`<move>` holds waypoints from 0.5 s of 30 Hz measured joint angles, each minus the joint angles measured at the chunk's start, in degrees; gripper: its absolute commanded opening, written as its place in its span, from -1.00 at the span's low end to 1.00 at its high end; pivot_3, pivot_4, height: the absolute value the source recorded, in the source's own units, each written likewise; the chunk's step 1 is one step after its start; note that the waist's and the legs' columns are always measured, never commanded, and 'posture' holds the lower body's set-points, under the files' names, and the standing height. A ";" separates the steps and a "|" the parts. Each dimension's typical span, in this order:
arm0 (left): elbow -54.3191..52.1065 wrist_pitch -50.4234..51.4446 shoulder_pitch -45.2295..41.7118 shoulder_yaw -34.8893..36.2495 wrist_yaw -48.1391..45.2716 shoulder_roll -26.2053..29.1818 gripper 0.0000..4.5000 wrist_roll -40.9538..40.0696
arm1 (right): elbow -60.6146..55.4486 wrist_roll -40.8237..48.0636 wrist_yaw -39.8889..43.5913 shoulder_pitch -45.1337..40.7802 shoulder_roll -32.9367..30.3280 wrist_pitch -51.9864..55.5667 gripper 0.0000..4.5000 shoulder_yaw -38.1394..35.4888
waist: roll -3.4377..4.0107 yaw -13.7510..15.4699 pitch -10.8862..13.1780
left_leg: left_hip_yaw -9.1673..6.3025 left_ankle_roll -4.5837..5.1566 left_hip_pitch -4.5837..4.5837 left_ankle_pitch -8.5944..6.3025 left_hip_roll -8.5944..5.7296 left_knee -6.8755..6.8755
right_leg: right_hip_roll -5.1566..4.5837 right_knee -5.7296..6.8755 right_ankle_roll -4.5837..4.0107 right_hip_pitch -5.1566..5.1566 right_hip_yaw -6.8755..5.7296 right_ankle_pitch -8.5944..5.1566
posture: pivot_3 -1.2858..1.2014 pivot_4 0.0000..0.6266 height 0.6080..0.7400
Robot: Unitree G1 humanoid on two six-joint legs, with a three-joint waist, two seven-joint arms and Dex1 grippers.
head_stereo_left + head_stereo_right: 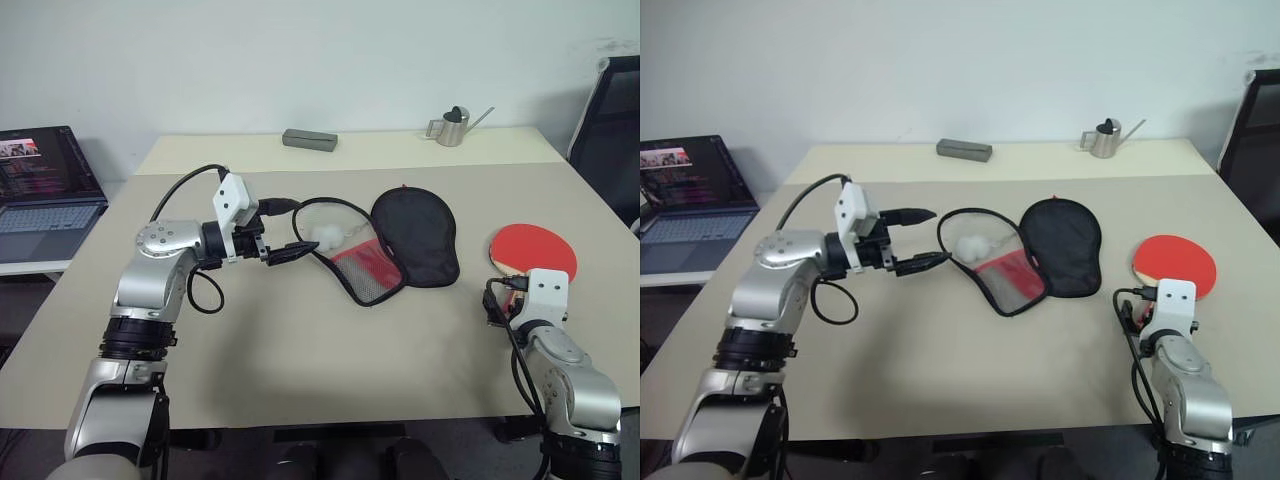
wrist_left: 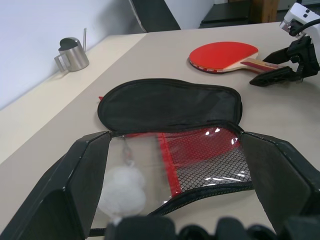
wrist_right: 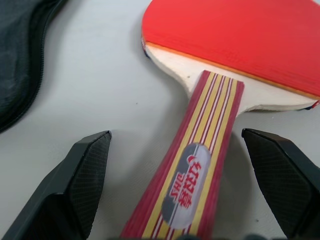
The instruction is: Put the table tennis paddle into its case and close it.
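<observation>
The table tennis paddle (image 1: 532, 248) lies flat at the table's right, red face up, its striped handle (image 3: 200, 175) pointing toward me. My right gripper (image 3: 177, 137) is open, one finger on each side of the handle and clear of it. The case (image 1: 418, 235) lies unzipped and spread in the middle of the table. Its black half is toward the paddle, and the mesh half with the red panel (image 1: 360, 262) is toward my left gripper. A white pom-pom (image 1: 328, 235) rests on the mesh half. My left gripper (image 1: 300, 227) hovers open and level at the mesh half's edge, holding nothing.
A laptop (image 1: 40, 185) sits on a side desk at the far left. A grey box (image 1: 309, 139) and a small metal watering can (image 1: 453, 127) stand along the table's back edge. A black chair (image 1: 612, 130) is beyond the right corner. Bare table (image 1: 300, 340) lies in front.
</observation>
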 measured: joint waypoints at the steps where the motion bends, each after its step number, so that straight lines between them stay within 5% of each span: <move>1: -0.01 0.00 0.00 0.00 -0.08 -0.02 1.00 0.00 | 0.36 -0.11 -0.15 -0.01 0.03 -0.67 0.74 -0.03 | 0.00 0.01 0.00 | 0.00 0.00 0.00 0.00 0.00 0.01 | 0.00 0.00 0.01 0.01 0.00 0.00 | 0.03 -0.52 1.00; 10: -0.56 0.00 0.29 0.04 -0.01 -0.02 1.00 0.09 | 2.39 -0.60 -3.70 -0.34 2.48 -2.94 -0.41 -2.37 | -0.15 0.07 -0.09 | -0.01 0.00 0.01 0.00 0.00 0.03 | 0.00 -0.01 0.01 0.02 0.01 0.01 | 0.03 -0.52 1.00; 15: -0.96 0.00 1.04 0.09 0.73 0.06 1.00 0.09 | 2.95 -0.59 -4.72 -1.26 4.24 -2.91 -0.41 -3.35 | -0.30 0.05 -0.19 | -0.03 0.00 0.04 0.00 0.08 0.02 | 0.10 -0.02 -0.05 0.02 0.00 0.05 | 0.03 -0.52 1.00</move>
